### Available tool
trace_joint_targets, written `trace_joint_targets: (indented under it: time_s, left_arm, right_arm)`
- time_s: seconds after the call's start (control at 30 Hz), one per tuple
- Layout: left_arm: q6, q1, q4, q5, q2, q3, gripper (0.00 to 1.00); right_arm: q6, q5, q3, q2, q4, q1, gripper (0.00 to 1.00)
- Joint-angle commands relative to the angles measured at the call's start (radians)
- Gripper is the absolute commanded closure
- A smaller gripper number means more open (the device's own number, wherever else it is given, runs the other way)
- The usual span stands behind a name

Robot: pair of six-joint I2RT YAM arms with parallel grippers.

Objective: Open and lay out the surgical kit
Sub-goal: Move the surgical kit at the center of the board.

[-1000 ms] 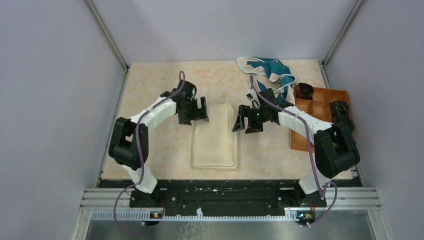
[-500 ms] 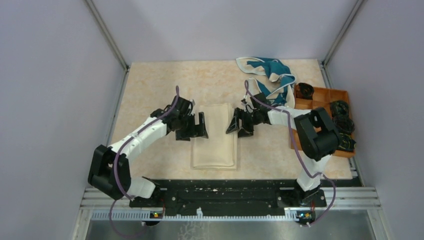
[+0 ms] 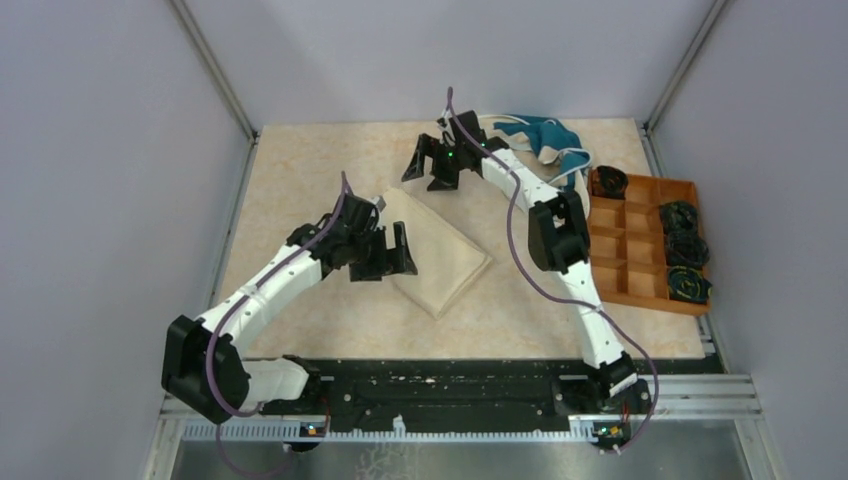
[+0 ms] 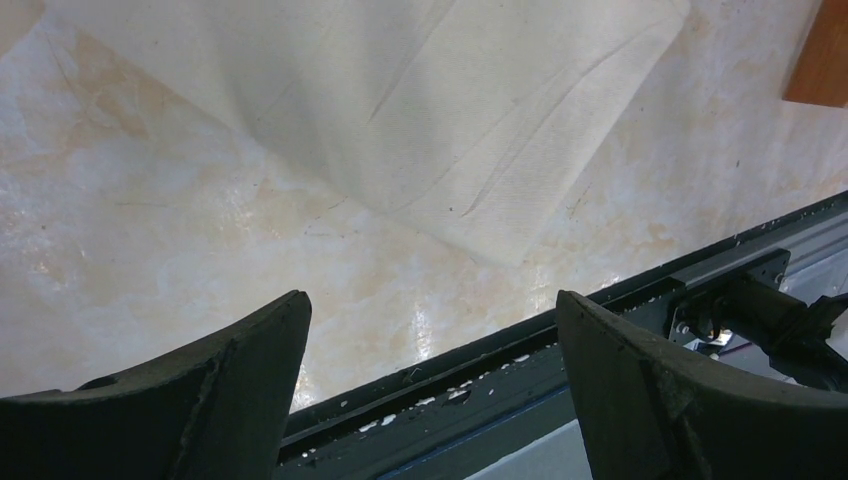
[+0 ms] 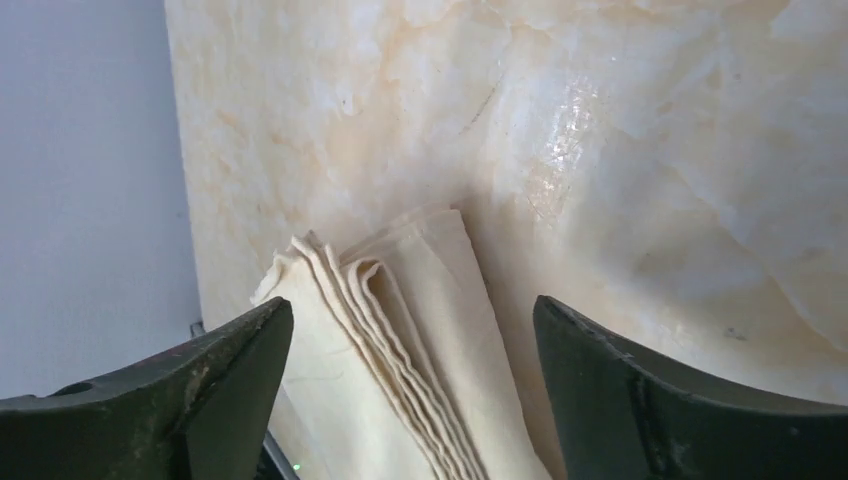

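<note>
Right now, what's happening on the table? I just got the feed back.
Both arms are working around the folded beige cloth wrap, which lies diagonally on the table and is not yet opened. The left claw is open at the wrap's left edge, holding nothing. The right claw is open too, reached out past the wrap's far corner.

The left gripper [image 4: 430, 300] has its dark fingers [image 4: 200, 400] at 7 and 5 o'clock, spread wide with bare marbled table [image 4: 150, 230] and part of the black rail between them. The beige cloth wrap [image 4: 420, 100] fills the 12 o'clock area, lying flat, one corner pointing toward 6. A black rail [image 4: 480, 375] runs from 6 to 3 o'clock. An orange-brown tray [image 4: 825, 55] edge shows at 2 o'clock.
</note>
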Motion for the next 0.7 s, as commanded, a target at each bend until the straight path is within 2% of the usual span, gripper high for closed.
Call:
trace_joint_targets:
  time_s: [0.0, 0.1, 0.27, 0.3, 0.37, 0.43, 0.5, 0.6, 0.67]
  left_arm:
    - [0.044, -0.015, -0.014, 0.004, 0.012, 0.087, 0.02]
    - [0.051, -0.014, -0.015, -0.021, 0.037, 0.121, 0.02]
    - [-0.008, -0.014, 0.087, 0.063, 0.104, 0.134, 0.02]
    - [-0.025, -0.014, 0.099, 0.054, 0.119, 0.133, 0.02]
    - [-0.097, -0.006, 0.048, -0.054, 0.161, 0.149, 0.02]
    - [-0.146, 0.032, 0.013, -0.112, 0.195, 0.160, 0.02]
    - [-0.179, 0.089, 0.036, -0.107, 0.208, 0.142, 0.02]
    - [-0.239, 0.193, 0.136, 0.025, 0.209, 0.071, 0.02]
    - [-0.264, 0.225, 0.190, 0.064, 0.205, 0.033, 0.02]
  right_arm:
    - [-0.146, 0.074, 0.181, -0.021, -0.372, -0.005, 0.08]
    - [-0.214, 0.094, -0.047, -0.216, -0.347, -0.029, 0.07]
    - [-0.240, 0.036, -0.482, -0.506, -0.198, -0.068, 0.07]
    - [-0.240, 0.011, -0.555, -0.542, -0.162, -0.078, 0.07]
    - [-0.231, -0.042, -0.677, -0.582, -0.109, -0.115, 0.07]
    - [-0.216, -0.074, -0.736, -0.600, -0.079, -0.150, 0.07]
    - [-0.211, -0.085, -0.791, -0.618, -0.058, -0.171, 0.07]
    - [-0.215, -0.064, -0.863, -0.650, -0.049, -0.176, 0.06]
    - [-0.183, -0.048, -0.930, -0.681, -0.022, -0.177, 0.05]
